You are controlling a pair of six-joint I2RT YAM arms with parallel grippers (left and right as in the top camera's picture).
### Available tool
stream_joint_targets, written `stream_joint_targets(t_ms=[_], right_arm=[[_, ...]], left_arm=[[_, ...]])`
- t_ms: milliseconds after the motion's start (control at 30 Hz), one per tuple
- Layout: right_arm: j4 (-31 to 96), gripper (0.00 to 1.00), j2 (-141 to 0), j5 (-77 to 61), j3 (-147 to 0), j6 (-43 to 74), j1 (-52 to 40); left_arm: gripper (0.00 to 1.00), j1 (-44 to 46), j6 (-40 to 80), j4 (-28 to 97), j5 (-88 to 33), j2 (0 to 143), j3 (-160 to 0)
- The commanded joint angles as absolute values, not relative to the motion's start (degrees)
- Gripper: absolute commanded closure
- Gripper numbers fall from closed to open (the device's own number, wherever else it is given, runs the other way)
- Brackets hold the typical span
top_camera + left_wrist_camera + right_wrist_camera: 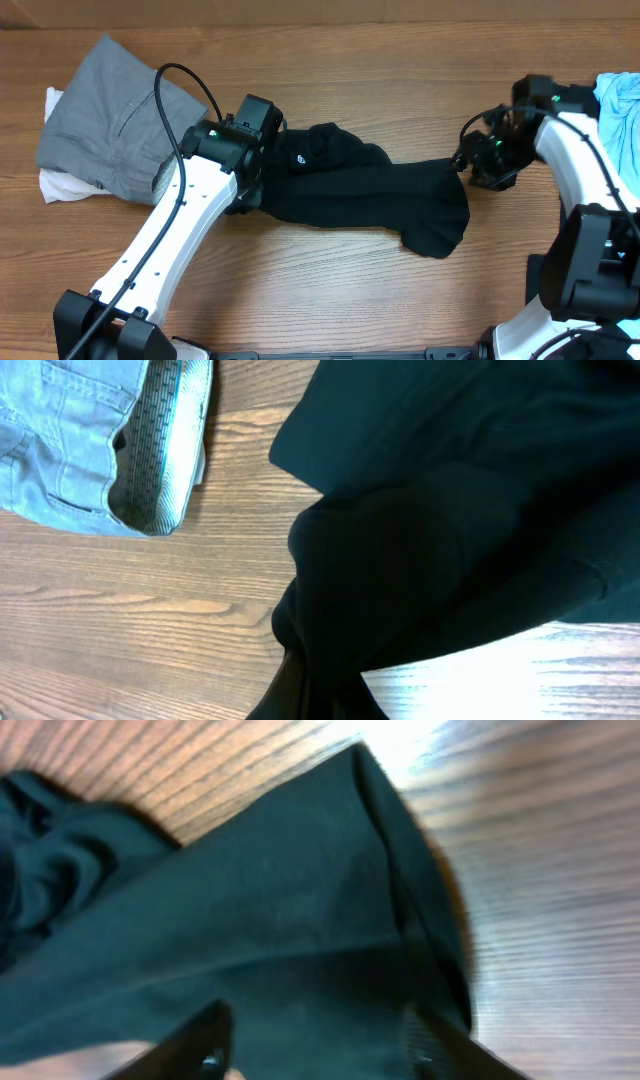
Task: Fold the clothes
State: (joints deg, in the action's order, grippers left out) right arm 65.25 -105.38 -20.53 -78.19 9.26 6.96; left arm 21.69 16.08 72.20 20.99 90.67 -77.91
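Centre of overhead frame: black T-shirt [370, 190] laid stretched out on table [330, 290], small white logo seen near its left end. Fingers of left gripper [262, 165] hidden by bunched fabric; jaws clamped on shirt's left end. Jaws of right gripper [315, 1055] seen apart over shirt's right edge, view blurred. Upper left: grey garment [110, 115]. Light-blue garment [620, 110] cut off by right edge.

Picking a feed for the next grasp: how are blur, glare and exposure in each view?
Overhead: sharp and evenly lit, but the black shirt shows almost no fold detail. Left wrist: in focus, glare washing out the table lower right. Right wrist: blurred throughout, glare at top edge.
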Motion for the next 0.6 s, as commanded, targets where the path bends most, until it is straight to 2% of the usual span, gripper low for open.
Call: stream_joint_targets(t_ms=[0, 133, 267, 400, 433, 500, 567], right_arm=[[60.1, 0.29, -104.8, -21.5, -72.5, 9.2, 6.1], [50.8, 0.27, -104.8, -21.5, -66.4, 9.2, 6.1], [45.0, 0.30, -104.9, -23.3, -62.0, 10.8, 6.1], [42.1, 0.49, -104.9, -29.7, -59.8, 10.1, 5.9], [41.8, 0.66, -104.8, -29.7, -59.9, 10.0, 5.9], [41.7, 0.76, -104.6, -29.7, -60.3, 9.8, 5.9], [41.8, 0.82, -104.1, -29.7, -61.3, 9.1, 6.1]], left_arm=[[0.96, 21.3, 15.2, 72.6, 20.5, 90.3, -77.9], [0.96, 21.3, 15.2, 72.6, 20.5, 90.3, -77.9], [0.96, 21.3, 15.2, 72.6, 20.3, 90.3, -77.9], [0.96, 21.3, 15.2, 72.5, 20.0, 90.3, -77.9], [0.96, 21.3, 15.2, 72.5, 20.0, 90.3, -77.9], [0.96, 21.3, 15.2, 72.6, 20.0, 90.3, -77.9], [0.96, 21.3, 15.2, 72.6, 20.0, 90.3, -77.9]])
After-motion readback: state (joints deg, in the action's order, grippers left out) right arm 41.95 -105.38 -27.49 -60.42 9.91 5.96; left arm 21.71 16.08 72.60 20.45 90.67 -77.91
